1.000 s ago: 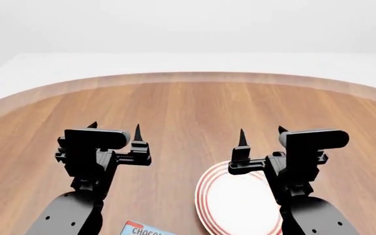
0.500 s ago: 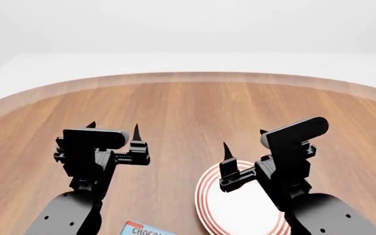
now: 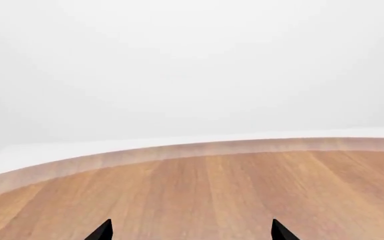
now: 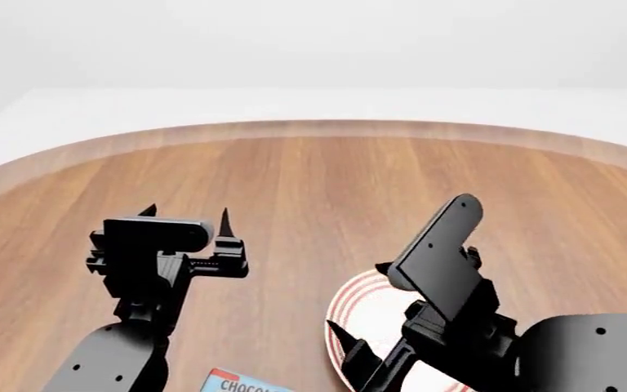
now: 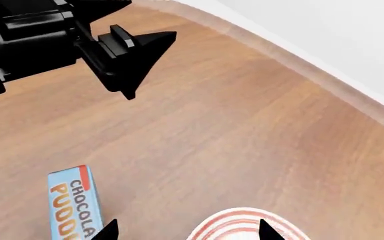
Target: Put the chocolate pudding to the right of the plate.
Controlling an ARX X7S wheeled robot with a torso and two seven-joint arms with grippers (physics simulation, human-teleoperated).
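- Bottom edge of the left wrist view: two fingertips well apart, so the left gripper is spread over bare wooden table. Leave it parked.
- Head view, lower right: right gripper tilted over the plate; chocolate pudding at bottom edge, left of the plate.
- Right wrist view, lower left: pudding lying flat, jaws parted, nothing held. Your approach: centre over the box before closing.

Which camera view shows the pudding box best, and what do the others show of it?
The right wrist view: the pudding box shows its blue top and most of its lettering. The head view catches only a corner of it at the bottom edge. The left wrist view shows none of it.
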